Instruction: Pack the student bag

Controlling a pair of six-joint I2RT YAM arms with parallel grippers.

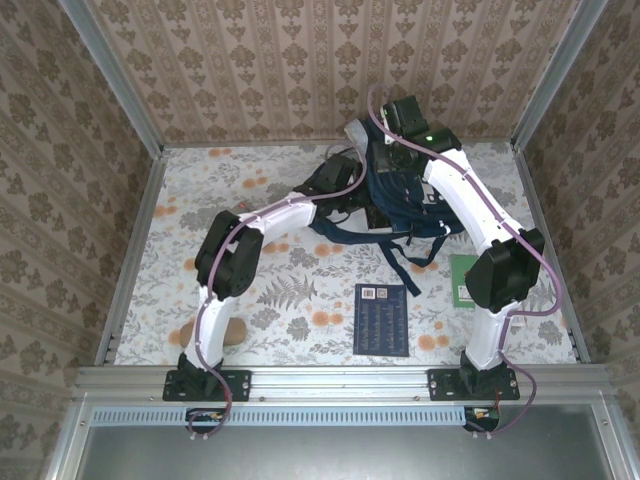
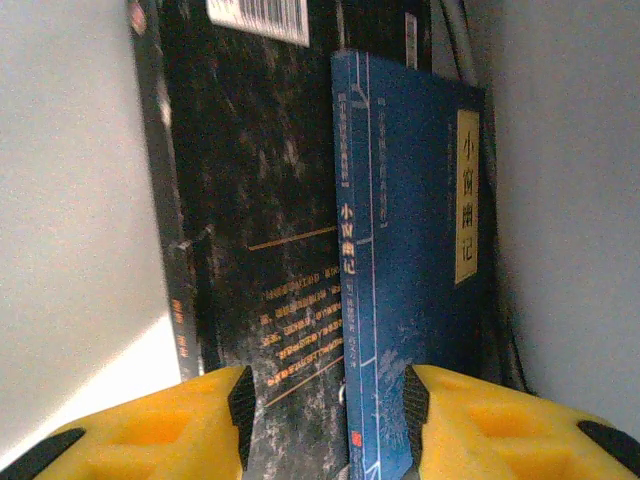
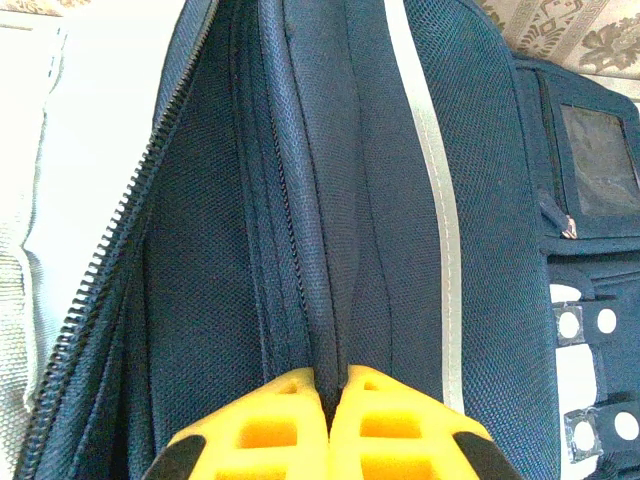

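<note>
The navy student bag (image 1: pixel 405 212) lies at the back centre of the table, its straps trailing toward me. My left gripper (image 2: pixel 330 420) is reached inside it, jaws apart. A blue book (image 2: pixel 410 250) stands on edge between the pads, in front of a black book (image 2: pixel 260 200); the left pad is clear of the blue book. My right gripper (image 3: pixel 335 385) is shut on a fold of the bag's fabric (image 3: pixel 200 300) beside the open zip, near the white stripe (image 3: pixel 430 200). From above, that gripper (image 1: pixel 398 152) sits at the bag's far top edge.
A dark blue book (image 1: pixel 382 318) lies flat on the table in front of the bag. A green book (image 1: pixel 461 281) is partly under the right arm. A brown object (image 1: pixel 228 333) rests by the left arm's base. Patterned walls close in three sides.
</note>
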